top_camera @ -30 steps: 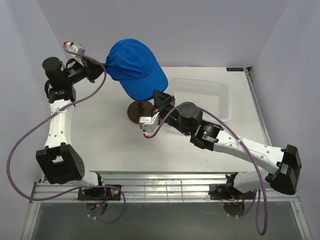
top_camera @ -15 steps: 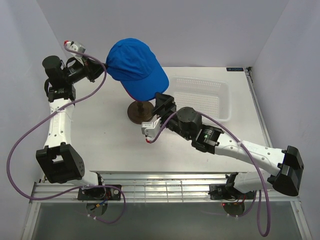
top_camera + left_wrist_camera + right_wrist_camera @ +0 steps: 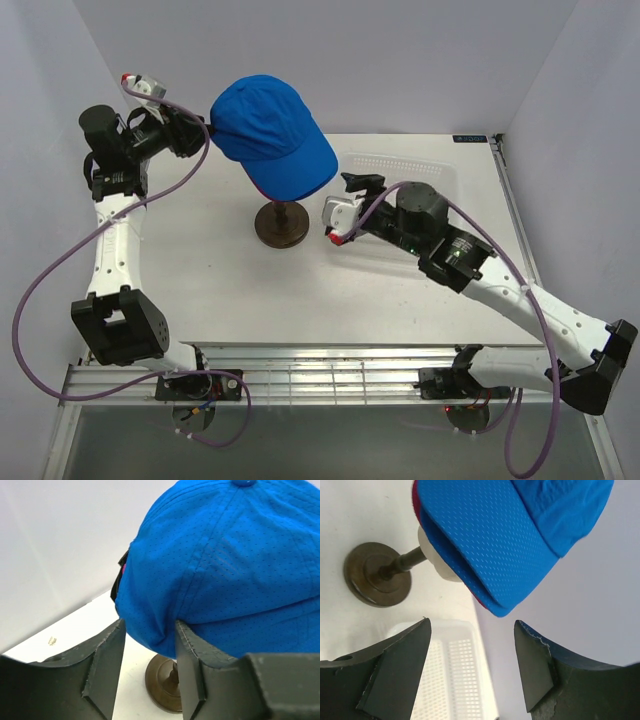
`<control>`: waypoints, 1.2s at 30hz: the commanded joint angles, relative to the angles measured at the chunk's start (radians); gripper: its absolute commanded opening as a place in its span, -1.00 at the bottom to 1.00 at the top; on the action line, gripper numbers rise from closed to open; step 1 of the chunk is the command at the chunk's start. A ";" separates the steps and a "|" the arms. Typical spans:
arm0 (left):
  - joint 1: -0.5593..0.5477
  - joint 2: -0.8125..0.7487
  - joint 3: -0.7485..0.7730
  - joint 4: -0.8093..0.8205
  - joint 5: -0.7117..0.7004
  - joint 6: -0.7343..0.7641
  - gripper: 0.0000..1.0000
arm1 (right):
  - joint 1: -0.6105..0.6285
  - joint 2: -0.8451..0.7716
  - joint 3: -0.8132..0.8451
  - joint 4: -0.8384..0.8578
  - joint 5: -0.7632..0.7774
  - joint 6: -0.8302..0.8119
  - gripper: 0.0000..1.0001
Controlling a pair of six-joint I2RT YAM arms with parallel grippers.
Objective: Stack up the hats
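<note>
Table (image 3: 200, 290), white, arms based at near edge. Dark round stand (image 3: 281, 224) approx. centre of table, w/ cream mannequin head (image 3: 437, 566) on its post. R gripper (image 3: 471, 625) just right of stand, level w/ the brims and clear of them. Its jaws are wide apart and nothing is held. White perforated basket (image 3: 432, 180) beyond R gripper, far-right part of table. Hats (image 3: 275, 130) sit stacked on the head, brims pointing near-right. Top blue cap (image 3: 225, 570) covers the stack, 2nd blue brim (image 3: 451, 555) directly under its brim, and a magenta edge (image 3: 415, 497) shows below that. Total count not readable. L gripper (image 3: 149, 626) at far left, at rear of the stack. Its fingers are apart, w/ the rear hem of top blue cap bulging between them. Can't tell if the pads touch the fabric.
</note>
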 commanded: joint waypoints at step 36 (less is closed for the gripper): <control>0.019 -0.318 -0.197 -0.769 -0.413 0.393 0.32 | -0.598 0.231 0.216 -0.231 0.057 1.101 0.79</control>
